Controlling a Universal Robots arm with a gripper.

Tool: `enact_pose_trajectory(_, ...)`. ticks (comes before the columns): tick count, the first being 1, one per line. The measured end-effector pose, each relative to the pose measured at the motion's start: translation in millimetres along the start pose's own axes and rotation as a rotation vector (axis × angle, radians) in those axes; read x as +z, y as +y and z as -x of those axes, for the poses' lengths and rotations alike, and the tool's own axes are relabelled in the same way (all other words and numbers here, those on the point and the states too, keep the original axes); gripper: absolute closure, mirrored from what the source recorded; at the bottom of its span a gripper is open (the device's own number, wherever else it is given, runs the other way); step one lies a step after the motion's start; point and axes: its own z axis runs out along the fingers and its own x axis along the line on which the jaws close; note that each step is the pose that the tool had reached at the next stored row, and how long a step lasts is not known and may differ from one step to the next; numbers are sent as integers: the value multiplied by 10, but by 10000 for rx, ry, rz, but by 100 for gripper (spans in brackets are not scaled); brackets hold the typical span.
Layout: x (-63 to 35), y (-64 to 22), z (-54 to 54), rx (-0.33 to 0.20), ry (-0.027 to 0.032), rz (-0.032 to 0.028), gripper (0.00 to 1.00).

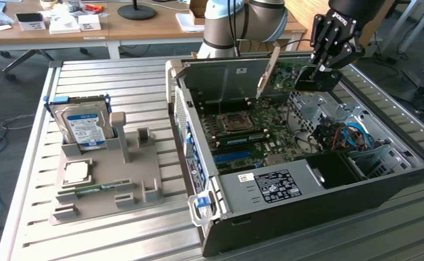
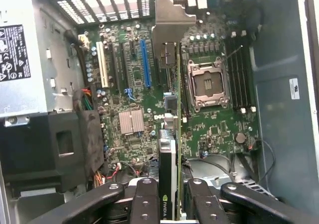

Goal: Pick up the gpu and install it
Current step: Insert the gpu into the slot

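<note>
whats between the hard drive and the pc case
In the exterior view, two upright posts of the grey holder stand between the hard drive and the case, then a bare strip of table.

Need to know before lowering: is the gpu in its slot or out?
Out: the gripper holds the gpu edge-on above the motherboard, clear of the blue slot.

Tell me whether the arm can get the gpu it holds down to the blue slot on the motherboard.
Probably yes: the tool holds the gpu above the open case, and the blue slot looks empty, nothing lying over it.
</note>
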Motion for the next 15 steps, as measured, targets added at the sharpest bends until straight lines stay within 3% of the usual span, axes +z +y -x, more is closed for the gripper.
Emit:
enact_pose_trajectory(4,1,0,1,-2,-2,-3,73)
enact_pose_trajectory(6,5,6,0,-6,-18,-68,73)
enact_pose_trajectory(11,34,68,-12,-33,-84,-459,73)
enact_pose_trajectory(15,64,127,-23,-59,-119,-675,73)
